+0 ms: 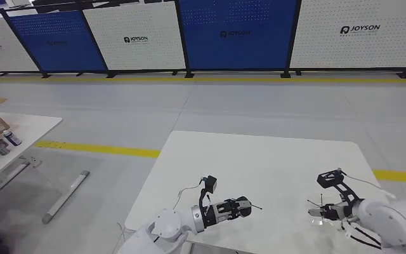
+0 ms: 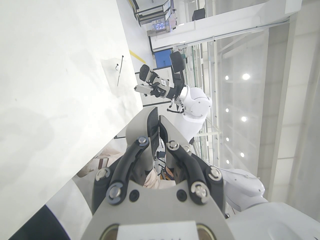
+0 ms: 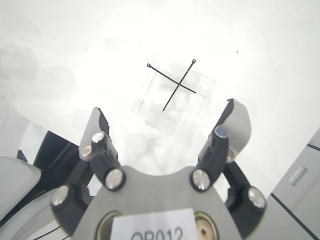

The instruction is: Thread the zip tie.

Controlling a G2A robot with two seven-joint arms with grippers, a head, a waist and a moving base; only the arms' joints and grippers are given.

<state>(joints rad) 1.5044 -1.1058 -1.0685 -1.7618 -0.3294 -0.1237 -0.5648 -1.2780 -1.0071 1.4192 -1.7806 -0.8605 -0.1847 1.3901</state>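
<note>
Right pincer (image 3: 165, 106): hanging wide open over the white table (image 1: 266, 159), fingers (image 3: 100, 118) splayed and gripping nothing.

Just ahead of its tips: a clear block (image 3: 150, 101) is sitting on the table, lining up with the gap between the fingers.

On the block: the crossed zip ties (image 3: 179, 84) are lying flat, two thin black strips making an X, both within short reach of this pincer.

Tie running away: its tail is pointing back towards the pincer and its square head is sitting at the far end. Its long axis is running roughly square to the line along which the fingers close.

Tie lying across: this one is stretching side to side, slightly slanted, more or less along the closing line. I'm judging it the more awkward of the two to pinch.

What the grab is hinging on: the near tail is sitting almost midway between the fingertips, so a short drop forward and down looks to be enough, provided the fingers are not catching both ties at the crossing.

Left pincer (image 2: 156, 112): waiting well off to the right pincer's left, fingers pressed nearly together. A thin dark strip (image 1: 256, 206) is poking out of its tip, probably another tie.

Nearer arm: the right one, clearly.
</note>
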